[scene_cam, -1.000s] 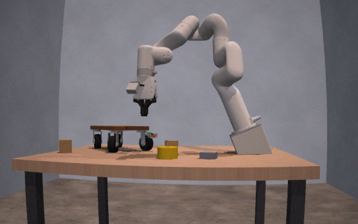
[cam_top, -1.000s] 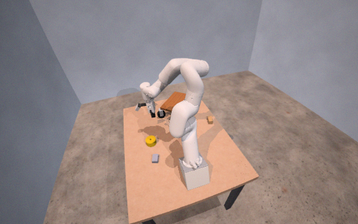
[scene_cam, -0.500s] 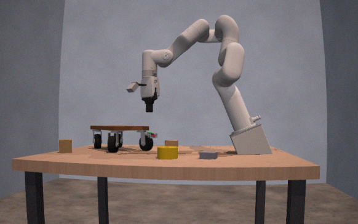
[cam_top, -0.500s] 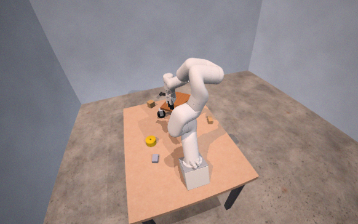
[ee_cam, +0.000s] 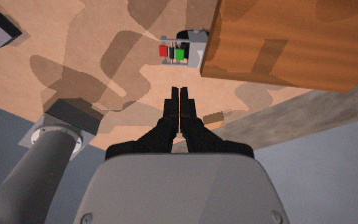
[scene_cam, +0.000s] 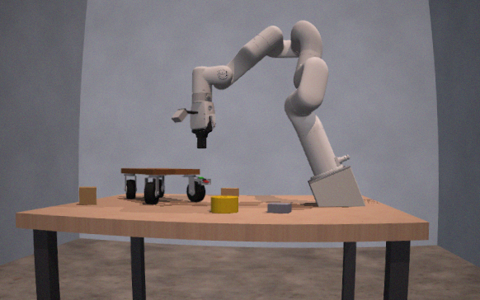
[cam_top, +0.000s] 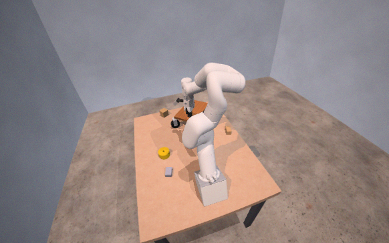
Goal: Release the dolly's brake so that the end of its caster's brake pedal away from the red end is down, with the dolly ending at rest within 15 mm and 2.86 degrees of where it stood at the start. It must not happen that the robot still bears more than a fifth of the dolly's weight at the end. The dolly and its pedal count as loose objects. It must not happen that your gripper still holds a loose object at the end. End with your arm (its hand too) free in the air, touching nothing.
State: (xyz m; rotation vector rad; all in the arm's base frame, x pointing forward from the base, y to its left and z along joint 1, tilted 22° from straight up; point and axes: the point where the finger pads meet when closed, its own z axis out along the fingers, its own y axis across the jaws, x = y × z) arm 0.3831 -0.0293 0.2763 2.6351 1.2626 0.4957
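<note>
Exterior view shows the white arm (scene_cam: 303, 103) reaching from its grey base block (scene_cam: 345, 194) over the wooden table (scene_cam: 221, 227), with the gripper (scene_cam: 201, 143) hanging in the air above the right end of the dolly (scene_cam: 160, 171), well clear of it. Its black fingers are pressed together with nothing between them; the wrist view shows the two tips side by side and touching.

The dolly stands on the far left part of the table, a brown flat deck on black wheels (scene_cam: 196, 192). At its right end, by one caster, the brake pedal (ee_cam: 174, 52) sticks out past the deck edge. In the wrist view the pedal shows a red end toward the left and a green end toward the deck, with a dark piece between them. Which end sits lower cannot be told from these pictures. The closed fingertips point at a spot just short of the pedal, apart from it.

Elsewhere on the table lie a yellow disc (scene_cam: 224, 203), a small grey block (scene_cam: 279, 208), and two tan cubes (scene_cam: 87, 195), one at the left of the dolly and one behind the disc.
</note>
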